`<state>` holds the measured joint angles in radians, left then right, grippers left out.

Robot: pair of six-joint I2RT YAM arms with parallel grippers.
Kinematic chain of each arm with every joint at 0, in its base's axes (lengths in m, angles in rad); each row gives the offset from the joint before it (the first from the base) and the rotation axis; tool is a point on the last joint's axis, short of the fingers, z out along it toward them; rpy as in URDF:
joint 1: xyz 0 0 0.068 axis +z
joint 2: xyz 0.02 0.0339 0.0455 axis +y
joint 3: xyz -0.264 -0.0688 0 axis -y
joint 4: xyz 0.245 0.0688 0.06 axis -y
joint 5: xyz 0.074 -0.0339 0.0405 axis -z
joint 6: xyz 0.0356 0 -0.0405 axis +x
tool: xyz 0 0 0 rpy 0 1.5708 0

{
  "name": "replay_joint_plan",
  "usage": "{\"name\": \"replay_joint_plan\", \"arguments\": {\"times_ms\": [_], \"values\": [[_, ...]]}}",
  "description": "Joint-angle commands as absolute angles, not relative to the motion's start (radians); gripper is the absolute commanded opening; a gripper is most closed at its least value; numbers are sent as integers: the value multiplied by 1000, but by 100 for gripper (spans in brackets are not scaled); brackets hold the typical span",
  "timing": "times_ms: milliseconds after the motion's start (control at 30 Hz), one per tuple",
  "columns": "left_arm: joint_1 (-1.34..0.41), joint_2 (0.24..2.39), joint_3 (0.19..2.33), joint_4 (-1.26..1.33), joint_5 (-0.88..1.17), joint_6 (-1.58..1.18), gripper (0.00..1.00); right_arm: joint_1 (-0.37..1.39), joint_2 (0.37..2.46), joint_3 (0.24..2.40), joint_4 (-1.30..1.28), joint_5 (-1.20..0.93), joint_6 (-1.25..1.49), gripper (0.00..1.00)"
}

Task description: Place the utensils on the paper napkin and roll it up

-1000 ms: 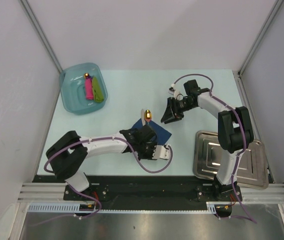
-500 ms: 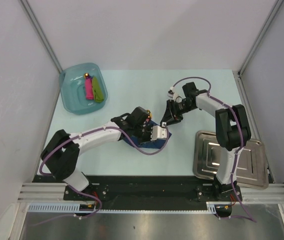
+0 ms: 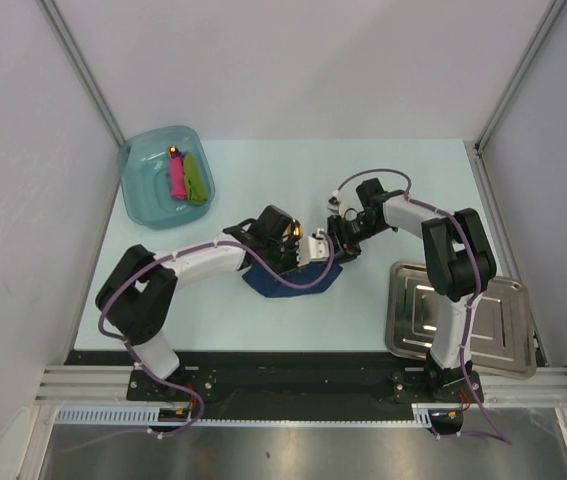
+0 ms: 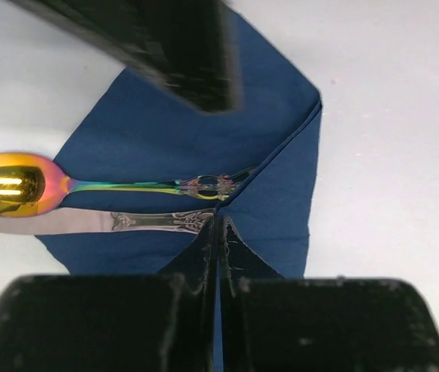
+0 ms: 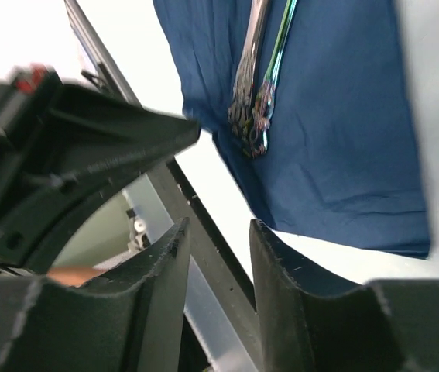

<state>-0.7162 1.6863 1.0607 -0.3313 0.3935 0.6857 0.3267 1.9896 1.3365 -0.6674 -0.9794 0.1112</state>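
The navy paper napkin [image 3: 285,283] lies at the table's centre, also in the left wrist view [image 4: 165,132] and the right wrist view [image 5: 335,116]. Two utensils lie side by side on it: a spoon with a gold bowl [image 4: 6,184] and a silver-handled piece [image 4: 149,222]. Their handle ends show in the right wrist view [image 5: 254,101], and the gold bowl in the top view [image 3: 296,232]. My left gripper [image 3: 315,252] [image 4: 219,221] is shut on a napkin flap folded toward the handles. My right gripper [image 3: 338,243] [image 5: 217,225] is open and empty, just right of the napkin.
A pale teal tub [image 3: 143,200] at the back left holds a pink piece [image 3: 176,178] and a lime-green piece [image 3: 195,180]. A shiny steel tray [image 3: 463,312] lies at the front right, beside the right arm's base. The two grippers are nearly touching.
My left gripper has moved back from the napkin's near side, and the napkin now lies bunched and folded. My right gripper has moved down beside the napkin.
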Motion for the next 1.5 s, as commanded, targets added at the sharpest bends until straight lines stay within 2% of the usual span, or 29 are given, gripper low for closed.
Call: {"name": "replay_joint_plan", "arguments": {"times_ms": [0,100,367,700,767,800,867,967,1100,1333,1467], "values": [[-701,1707,1097,-281,362,661,0,365,1999,1306,-658,-1017,109,39],[-695,1713,1092,-272,342,663,0,383,2003,1290,-637,-1031,135,31],[-692,1730,1088,-241,310,676,0,416,2046,1295,-609,-1054,176,24],[-678,1738,1112,-284,339,657,0,445,2097,1292,-594,-1019,181,22],[-629,1701,1141,-355,468,620,8,440,2097,1295,-589,-1006,181,22],[-592,1660,1141,-400,551,629,32,431,2094,1295,-588,-1006,184,22],[-581,1591,1125,-509,623,743,49,423,2092,1298,-588,-1014,187,22],[-633,1507,1040,-546,609,817,53,425,2092,1301,-586,-1028,187,22],[-736,1500,962,-548,581,831,53,431,2085,1293,-584,-1019,187,21],[-847,1560,931,-477,516,818,43,417,2077,1289,-595,-1020,176,21],[-890,1595,914,-439,477,802,42,407,2063,1282,-600,-1015,170,21]]}}
